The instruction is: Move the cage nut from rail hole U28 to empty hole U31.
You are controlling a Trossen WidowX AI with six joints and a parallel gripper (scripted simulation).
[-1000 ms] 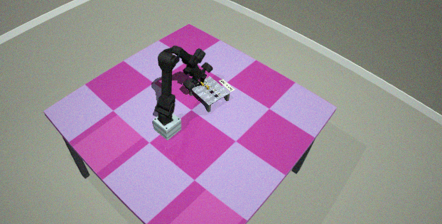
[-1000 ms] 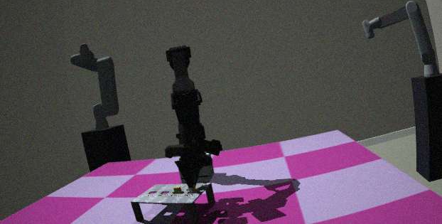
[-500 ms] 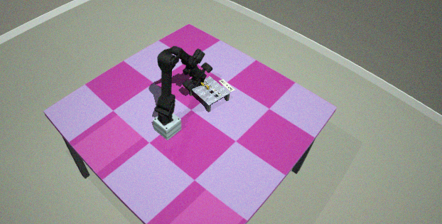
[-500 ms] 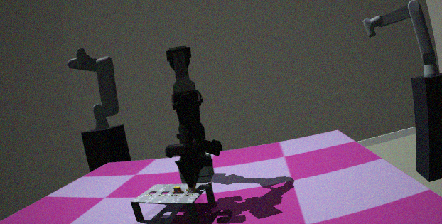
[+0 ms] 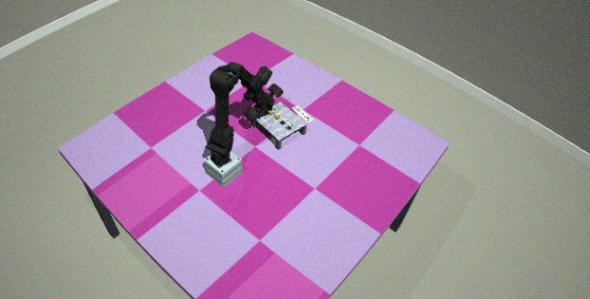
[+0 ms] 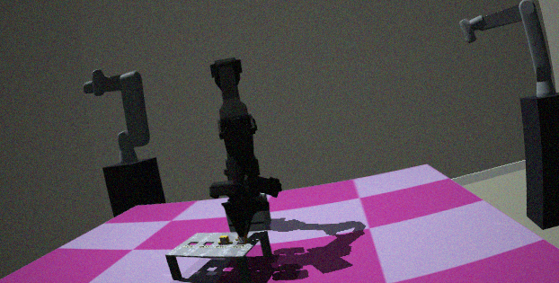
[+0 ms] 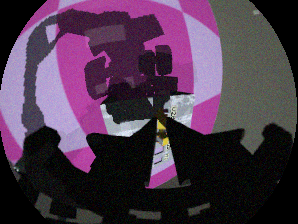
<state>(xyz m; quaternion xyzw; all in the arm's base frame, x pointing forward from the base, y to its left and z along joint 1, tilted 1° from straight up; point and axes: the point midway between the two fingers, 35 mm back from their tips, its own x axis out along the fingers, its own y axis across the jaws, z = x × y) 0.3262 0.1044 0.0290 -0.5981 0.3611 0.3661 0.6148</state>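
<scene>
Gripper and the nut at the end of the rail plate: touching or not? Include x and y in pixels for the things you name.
Touching: the wrist view shows the gripper's (image 5: 270, 110) (image 6: 243, 239) (image 7: 159, 116) fingertips closed on the yellow nut (image 7: 160, 124).
</scene>
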